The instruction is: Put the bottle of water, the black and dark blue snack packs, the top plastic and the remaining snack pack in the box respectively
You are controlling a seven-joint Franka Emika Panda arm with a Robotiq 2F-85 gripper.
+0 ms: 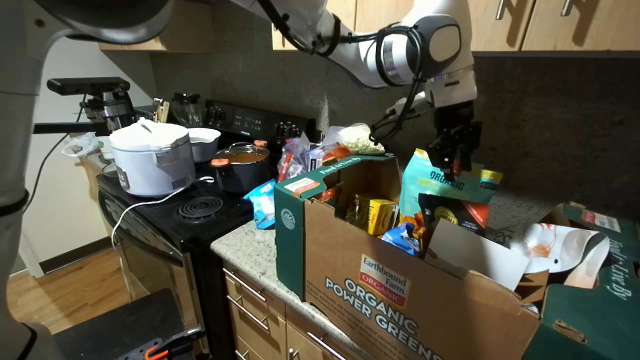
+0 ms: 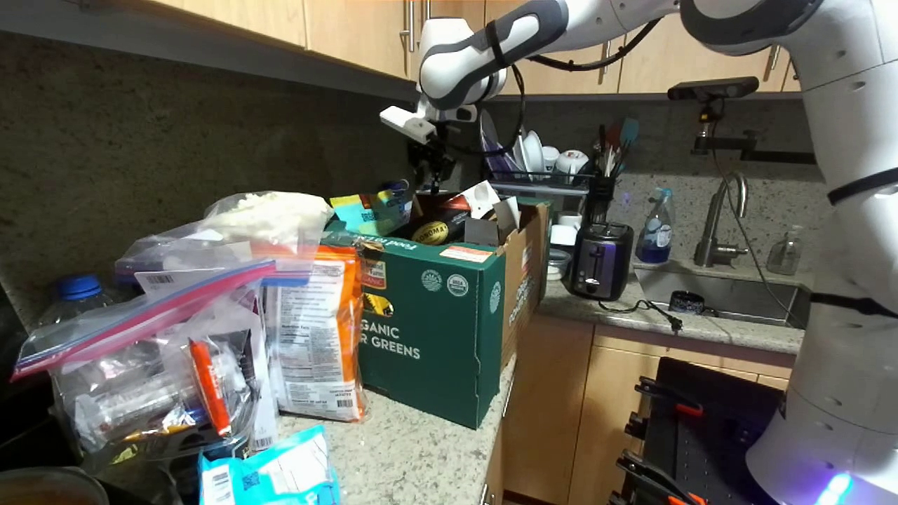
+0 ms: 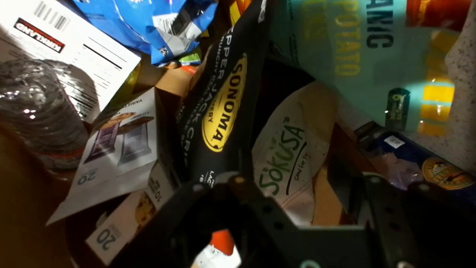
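Jaws stand parted, unclenched, over a large green and brown cardboard carton (image 2: pixel 449 351) on the speckled stone table (image 2: pixel 414 456). Left to right in an exterior view, a clear plastic bottle with a blue screw cap (image 2: pixel 78 298) stands behind a pink-edged clear plastic zip bag (image 2: pixel 154 393); a shiny light-blue snack pack (image 2: pixel 275 471) lies in front; a clear plastic bag of white bits (image 2: pixel 265 214) rests higher, over the top of an orange and white pouch (image 2: pixel 316 344) standing beside the carton. Left to right in the wrist view, a ridged clear plastic bottle (image 3: pixel 39 108) lies slanted inside the carton, near a white printed cardboard box (image 3: pixel 126 152); beyond them is a shiny bright-blue pack (image 3: pixel 137 26). Next, a black "Sonoma" snack pack (image 3: pixel 221 108) stands tilted in the carton; beside it a pale "Sokusa" bag (image 3: pixel 290 167) shows between the jaws. Farthest right are a teal "Potato" pouch (image 3: pixel 353 85) and a dark-blue snack pack (image 3: pixel 412 150); whether that last one is inside cannot be told.
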